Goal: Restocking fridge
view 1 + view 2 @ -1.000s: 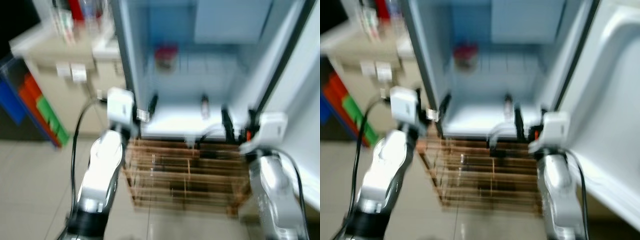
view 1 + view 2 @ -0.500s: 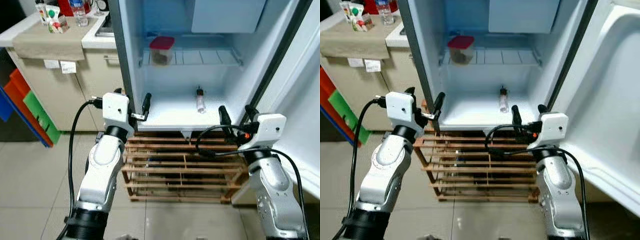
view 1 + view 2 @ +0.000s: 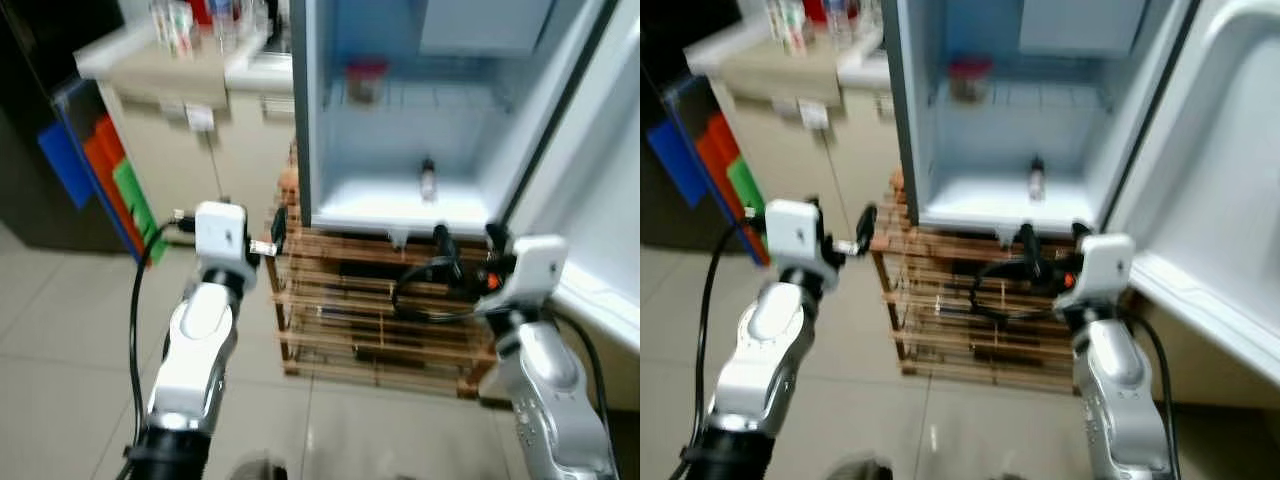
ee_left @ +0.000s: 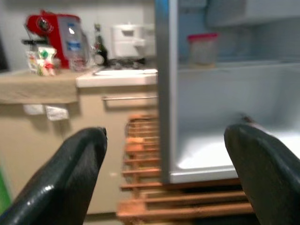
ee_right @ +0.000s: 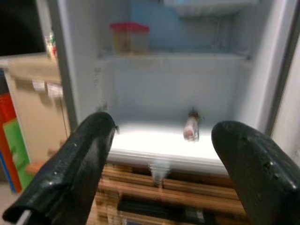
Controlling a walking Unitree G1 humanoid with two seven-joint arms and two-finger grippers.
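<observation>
Shifted view, now blurred: the camera has swung, so the fridge [image 3: 400, 110] sits farther right.
Left end effector [image 4: 164, 173] and right end effector [image 5: 161, 173] hover wide open and empty before it. A bottle [image 5: 190, 127] lies on the fridge floor; a red-lidded tub [image 5: 129, 37], probably food, stands on the shelf above.
</observation>
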